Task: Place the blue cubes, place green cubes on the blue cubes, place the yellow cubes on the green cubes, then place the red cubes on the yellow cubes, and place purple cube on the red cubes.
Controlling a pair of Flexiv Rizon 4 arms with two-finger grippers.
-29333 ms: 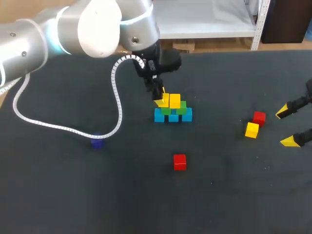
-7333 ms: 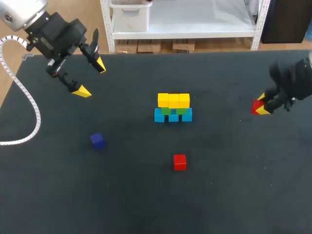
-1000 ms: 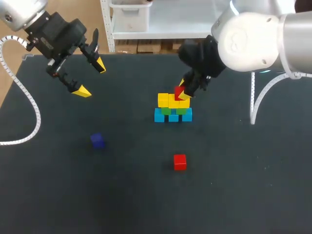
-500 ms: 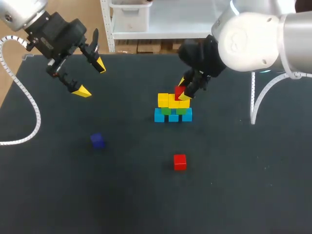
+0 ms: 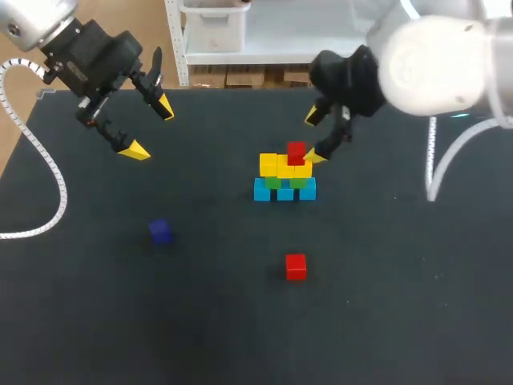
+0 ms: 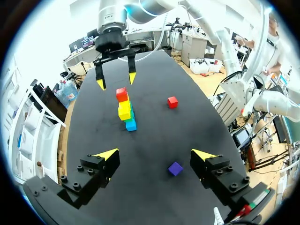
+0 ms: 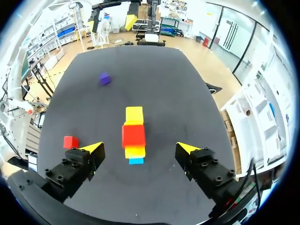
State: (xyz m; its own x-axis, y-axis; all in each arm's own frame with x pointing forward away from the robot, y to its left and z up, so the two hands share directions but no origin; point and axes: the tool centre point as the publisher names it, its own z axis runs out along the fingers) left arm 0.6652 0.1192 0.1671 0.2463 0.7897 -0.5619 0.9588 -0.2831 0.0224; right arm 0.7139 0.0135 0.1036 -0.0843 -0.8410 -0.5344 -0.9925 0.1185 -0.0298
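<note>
**A:** Jaws?

**B:** Spread on both. The right gripper (image 5: 315, 136) holds nothing and hangs just above the stack (image 5: 285, 172), tips clear of it. The left gripper (image 5: 150, 128) is empty over the far left of the table (image 5: 401, 305), well apart from the cubes.

**A:** Stack?

**B:** Mid-table. A row of blue cubes (image 5: 262, 191), green cubes (image 5: 274, 183) on them, three yellow cubes (image 5: 271, 165) across, and one red cube (image 5: 296, 151) over the middle and right yellows.

**A:** Loose pieces?

**B:** A second red cube (image 5: 296, 266) lies on the robot's side of the stack. The purple cube (image 5: 160, 231) sits off to the left.
</note>
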